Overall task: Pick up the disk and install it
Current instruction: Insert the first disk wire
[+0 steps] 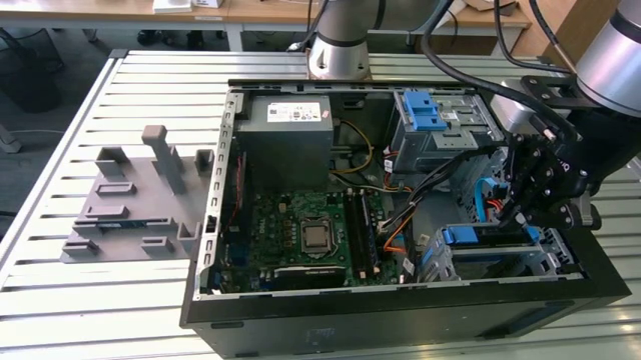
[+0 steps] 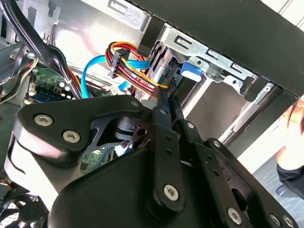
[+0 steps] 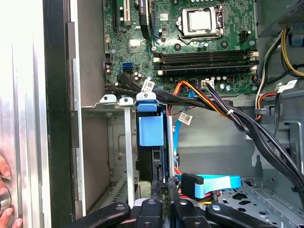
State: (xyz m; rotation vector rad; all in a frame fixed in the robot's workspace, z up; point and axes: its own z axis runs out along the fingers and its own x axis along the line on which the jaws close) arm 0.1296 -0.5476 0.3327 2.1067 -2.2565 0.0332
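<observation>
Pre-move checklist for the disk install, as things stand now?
1. Disk standing in a drive cage slot: ok.
2. Disk fully seated: cannot tell.
3. Pincer at the disk's end: ok.
4. Blue cable clear of the pincer: not ok, it lies right beside it.
5. Workspace free of people: not ok, a hand rests just outside the case.

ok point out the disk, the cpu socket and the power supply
disk point(image 3: 151, 132), first wrist view, on its blue carrier tab
cpu socket point(image 1: 315, 234), exterior view, on its metal centre
power supply point(image 1: 290, 126), exterior view, on its grey top face
</observation>
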